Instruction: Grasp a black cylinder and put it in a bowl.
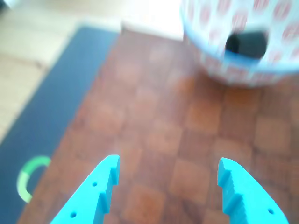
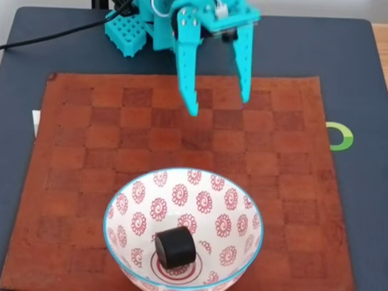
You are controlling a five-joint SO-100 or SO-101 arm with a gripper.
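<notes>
The black cylinder [image 2: 176,247] lies on its side at the bottom of the white bowl [image 2: 236,209] with red spiral flowers and a light-blue rim, near the front of the fixed view. In the wrist view the bowl [image 1: 280,28] sits blurred at the top right with the black cylinder [image 1: 246,44] inside. My turquoise gripper [image 2: 219,104] hangs open above the far part of the brown mat, well apart from the bowl, nothing between its fingers. The two open fingertips [image 1: 112,170] enter the wrist view from the bottom, around the gripper [image 1: 168,170].
A brown checkered mat [image 2: 79,157] lies on a dark blue-grey surface [image 2: 357,73]. A green ring mark [image 2: 341,136] sits right of the mat in the fixed view. The arm's turquoise base [image 2: 130,27] and a black cable [image 2: 48,37] stand at the back.
</notes>
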